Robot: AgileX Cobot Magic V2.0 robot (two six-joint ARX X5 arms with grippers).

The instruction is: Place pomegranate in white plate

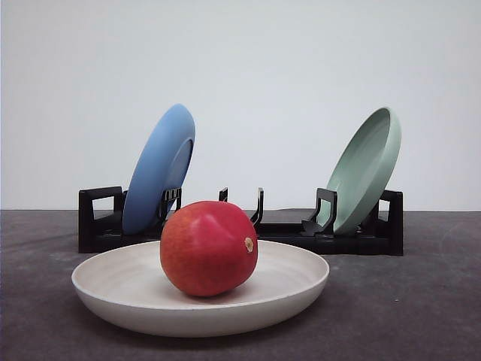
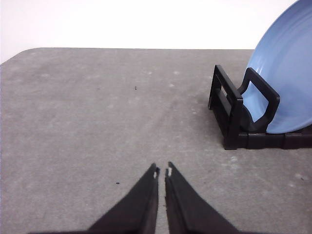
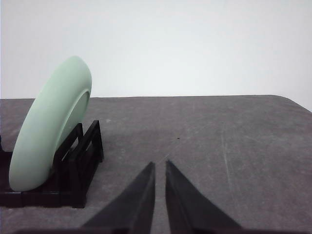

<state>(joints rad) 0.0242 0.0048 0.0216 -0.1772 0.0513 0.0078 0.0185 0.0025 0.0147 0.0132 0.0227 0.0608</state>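
Note:
The red pomegranate rests inside the white plate, which lies flat on the table in the foreground of the front view. A small tan stem spot faces right on the fruit. My left gripper is shut, its fingers nearly touching with nothing between them, over bare grey table beside the rack's left end. My right gripper is also shut and holds nothing, over bare table beside the rack's right end.
A black dish rack stands behind the plate. A blue plate leans in its left slots and a pale green plate in its right slots. The grey table extends around them.

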